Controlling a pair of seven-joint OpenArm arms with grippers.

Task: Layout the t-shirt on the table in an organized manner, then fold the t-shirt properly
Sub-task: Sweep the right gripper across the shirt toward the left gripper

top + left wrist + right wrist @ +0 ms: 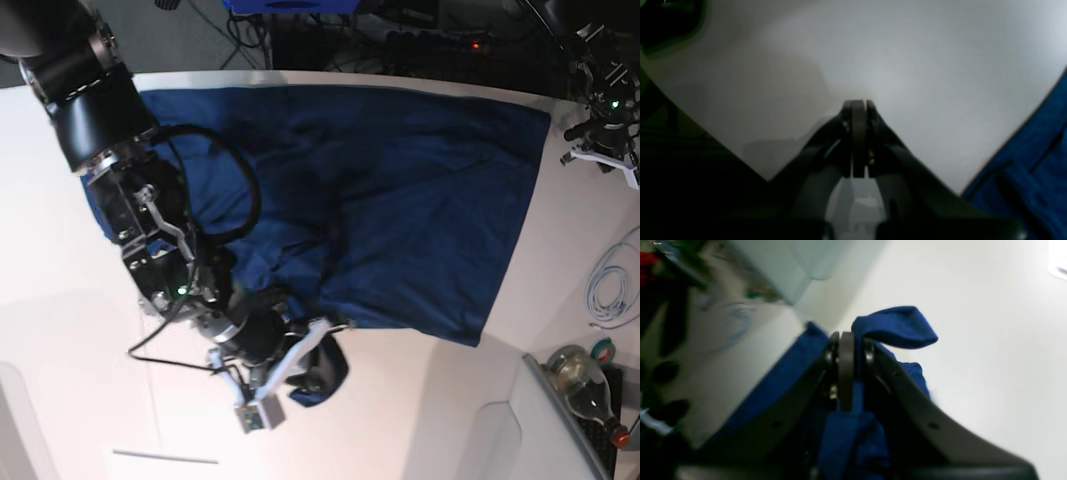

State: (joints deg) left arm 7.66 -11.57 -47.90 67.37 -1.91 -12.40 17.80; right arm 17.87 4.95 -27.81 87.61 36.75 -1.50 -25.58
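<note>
The dark navy t-shirt [400, 200] lies spread and wrinkled across the far half of the white table [60, 330]. Its near-left part is bunched up. My right gripper [318, 352] is shut on that bunched edge, well above the table. In the right wrist view the right gripper [850, 340] pinches the blue cloth [897, 326], and a flap sticks out past the fingertips. In the left wrist view my left gripper [858, 103] is shut and holds nothing, over bare table [907, 66]. An edge of the t-shirt [1033, 160] lies to its lower right. The left arm shows at the top right in the base view.
A glass bottle [580, 375] and a coiled white cable [605, 285] lie at the right edge. Grey panels [500, 440] sit at the near corners. My left arm is at the far right. The table's edge [706, 133] drops to dark floor in the left wrist view.
</note>
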